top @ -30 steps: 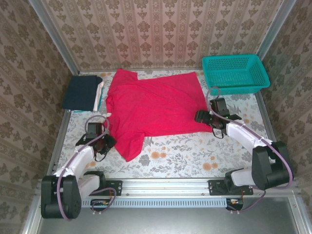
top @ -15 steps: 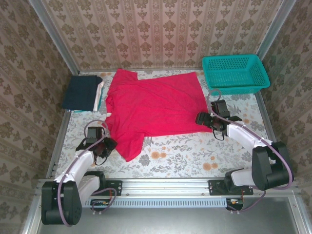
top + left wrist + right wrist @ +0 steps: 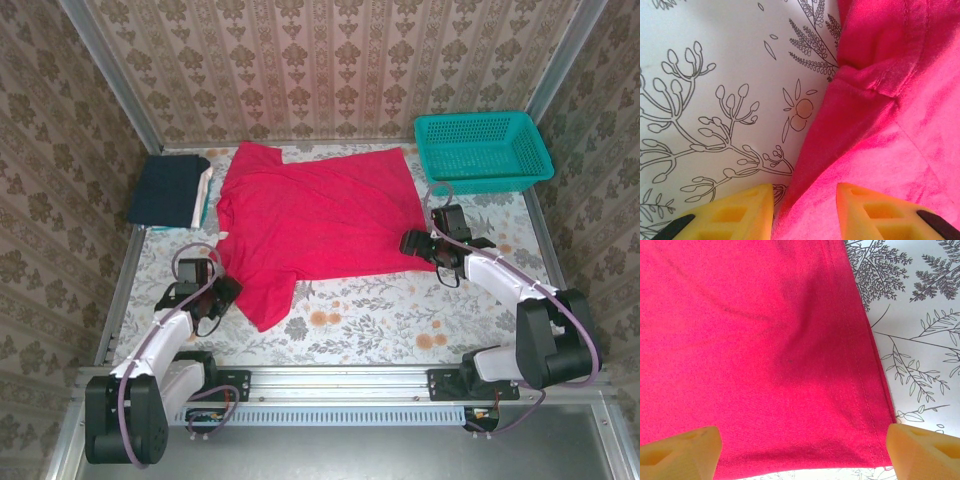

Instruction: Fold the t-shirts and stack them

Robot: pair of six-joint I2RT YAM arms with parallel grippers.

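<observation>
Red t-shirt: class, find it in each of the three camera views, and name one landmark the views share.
Top external: red t-shirt spread flat mid-table, between folded stack and teal basket.
Left wrist: red t-shirt on the right side.
Right wrist: red t-shirt across left and centre, hemmed corner lower right.
Shared landmark: floral tablecloth.

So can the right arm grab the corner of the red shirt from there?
Probably yes. The right gripper hangs open just over a hem corner of the plain red cloth t-shirt, its fingers on either side, and nothing lies between them.
</observation>
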